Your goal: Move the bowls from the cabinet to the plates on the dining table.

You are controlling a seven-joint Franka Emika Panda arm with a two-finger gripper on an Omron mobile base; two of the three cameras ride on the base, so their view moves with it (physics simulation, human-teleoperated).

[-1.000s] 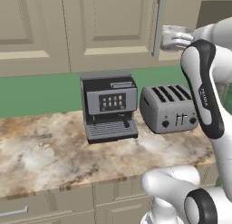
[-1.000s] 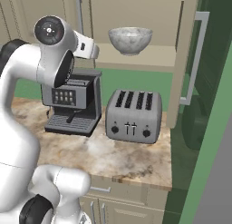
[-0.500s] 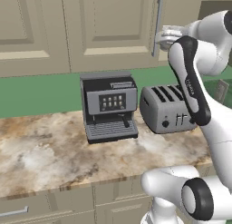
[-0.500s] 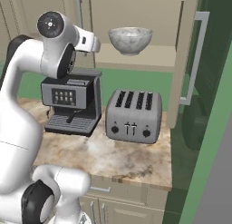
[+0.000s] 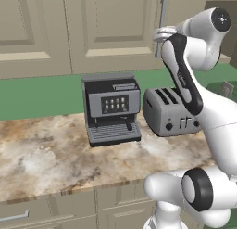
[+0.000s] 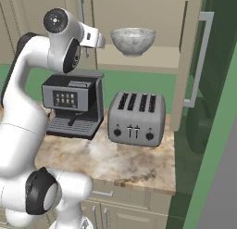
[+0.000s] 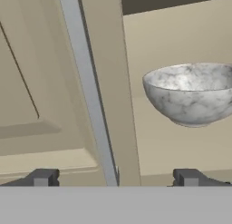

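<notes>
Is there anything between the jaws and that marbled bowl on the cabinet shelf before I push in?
Nothing visible blocks it. The marbled bowl sits alone on the open shelf. The gripper, jaws wide, faces the closed door's edge and bar handle left of the bowl, so shift toward the bowl first.

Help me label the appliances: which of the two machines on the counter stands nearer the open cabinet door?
The silver toaster. It stands right beside the open cabinet door, while the black coffee machine sits farther away, on the toaster's other side.

Coffee machine [image 5: 112,108] stands beside toaster [image 5: 169,111] on counter [image 5: 41,163].
</notes>
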